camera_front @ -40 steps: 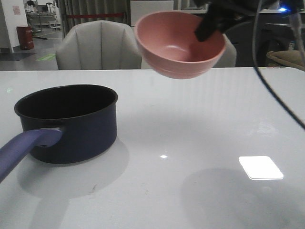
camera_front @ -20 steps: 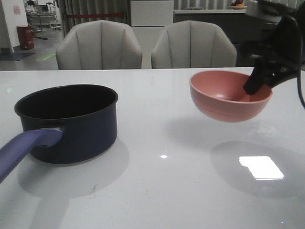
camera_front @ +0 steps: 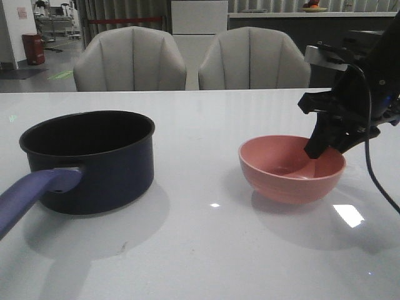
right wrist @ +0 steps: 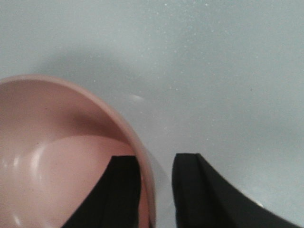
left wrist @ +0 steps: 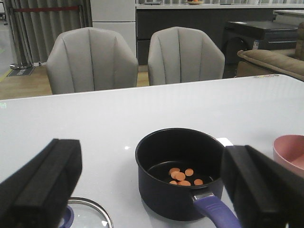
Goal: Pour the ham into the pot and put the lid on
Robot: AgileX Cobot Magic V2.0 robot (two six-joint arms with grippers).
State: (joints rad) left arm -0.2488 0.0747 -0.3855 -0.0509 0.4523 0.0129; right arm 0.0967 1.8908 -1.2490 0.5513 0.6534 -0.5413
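The dark navy pot [camera_front: 87, 159] stands on the table's left side, its blue-purple handle [camera_front: 31, 194] pointing toward me. In the left wrist view, several orange-pink ham pieces [left wrist: 183, 175] lie on the bottom of the pot [left wrist: 166, 199]. An edge of the glass lid [left wrist: 90, 216] lies flat on the table beside the pot. My left gripper [left wrist: 152, 190] hangs wide open, short of the pot, holding nothing. The empty pink bowl [camera_front: 290, 169] rests on the table at the right. My right gripper [camera_front: 319, 150] straddles the bowl's rim [right wrist: 142, 152], one finger inside and the outer finger apart from the rim.
Two grey chairs [camera_front: 130, 59] [camera_front: 253, 59] stand behind the table's far edge. A black cable [camera_front: 375, 181] trails down from the right arm toward the table's right edge.
The right arm carried the pink bowl from high over the table's middle, rightward and down, and the bowl now sits on the table at the right. The pot has not moved.
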